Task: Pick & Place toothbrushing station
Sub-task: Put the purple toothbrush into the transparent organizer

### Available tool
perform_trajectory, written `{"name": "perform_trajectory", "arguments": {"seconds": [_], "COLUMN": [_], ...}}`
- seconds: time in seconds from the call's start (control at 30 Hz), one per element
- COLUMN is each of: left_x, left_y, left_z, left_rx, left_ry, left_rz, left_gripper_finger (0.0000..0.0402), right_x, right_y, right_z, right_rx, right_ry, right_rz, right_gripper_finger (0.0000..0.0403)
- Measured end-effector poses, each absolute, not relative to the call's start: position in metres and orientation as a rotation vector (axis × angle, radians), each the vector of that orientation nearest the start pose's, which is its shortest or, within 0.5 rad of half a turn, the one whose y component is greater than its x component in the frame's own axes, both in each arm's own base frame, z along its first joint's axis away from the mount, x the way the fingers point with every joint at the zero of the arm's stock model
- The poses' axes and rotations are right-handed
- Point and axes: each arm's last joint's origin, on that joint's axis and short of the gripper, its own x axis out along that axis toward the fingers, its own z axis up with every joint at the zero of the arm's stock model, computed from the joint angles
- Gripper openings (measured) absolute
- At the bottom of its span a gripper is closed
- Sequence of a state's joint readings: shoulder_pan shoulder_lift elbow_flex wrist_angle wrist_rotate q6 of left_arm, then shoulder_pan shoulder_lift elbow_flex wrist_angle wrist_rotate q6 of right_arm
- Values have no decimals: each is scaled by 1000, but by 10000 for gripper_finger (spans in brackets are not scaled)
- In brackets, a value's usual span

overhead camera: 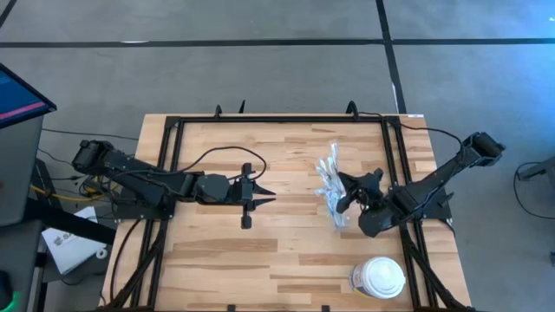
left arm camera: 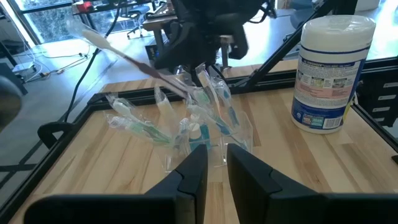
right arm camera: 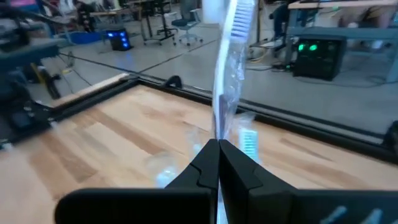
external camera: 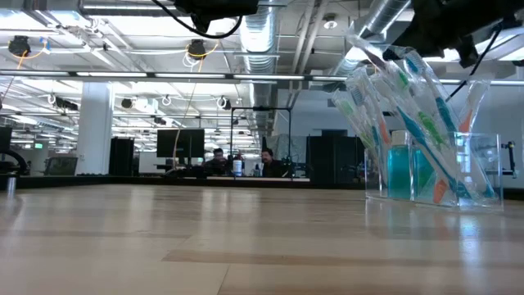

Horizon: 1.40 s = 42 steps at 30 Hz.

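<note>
A small clear cup [external camera: 434, 172] stands on the table right of centre, with several wrapped toothbrushes [left arm camera: 134, 121] leaning out of it and a teal tube inside. From the table's right, my right gripper [overhead camera: 345, 198] sits just beside the cup [overhead camera: 331, 195], shut on one wrapped toothbrush [right arm camera: 231, 37]. My left gripper [overhead camera: 264, 192] hovers mid-table, to the left of the cup. It points at the cup [left arm camera: 205, 134], and its fingers [left arm camera: 193, 171] stand slightly open with nothing between them. My right gripper [right arm camera: 217, 149] pinches the wrapped toothbrush by its handle [right arm camera: 217, 121] between the two fingertips. The brush runs on beyond the tips, roughly in line with the fingers, bristle head [right arm camera: 241, 15] farthest out. Its other end is hidden behind the fingers.
A large white lidded container [overhead camera: 379, 277] stands near the table's front right, close to the right arm. A black frame rail [overhead camera: 173, 156] runs around the wooden tabletop. The board between my left gripper and the near edge is bare wood.
</note>
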State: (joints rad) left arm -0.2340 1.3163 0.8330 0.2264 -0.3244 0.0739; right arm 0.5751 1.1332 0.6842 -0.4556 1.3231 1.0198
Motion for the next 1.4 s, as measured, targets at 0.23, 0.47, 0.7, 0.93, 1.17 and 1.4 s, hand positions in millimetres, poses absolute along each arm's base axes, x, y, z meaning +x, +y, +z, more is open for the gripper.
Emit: {"name": "perform_trajectory", "arguments": {"seconds": [0.23,0.47,0.7,0.93,1.17,1.4], "left_x": [285,285,285,285,285,286], "left_y": [-58,-58,-58,-58,-58,-53], "left_z": [274,274,274,274,274,274], "left_rx": [145,145,145,145,145,142], "left_ry": [251,252,253,253,252,254], "left_rz": [81,81,80,81,81,100], "left_gripper_finger": [55,55,55,56,56,56], "right_x": [195,195,191,184,169,167], "right_y": [86,75,63,49,37,22], "right_z": [240,250,260,243,228,204], "right_rx": [142,148,134,164,209,225], "right_ry": [174,199,211,176,-24,-26], "right_rz": [-787,-758,-749,-739,-568,-592], "right_gripper_finger": [0,0,0,0,0,0]}}
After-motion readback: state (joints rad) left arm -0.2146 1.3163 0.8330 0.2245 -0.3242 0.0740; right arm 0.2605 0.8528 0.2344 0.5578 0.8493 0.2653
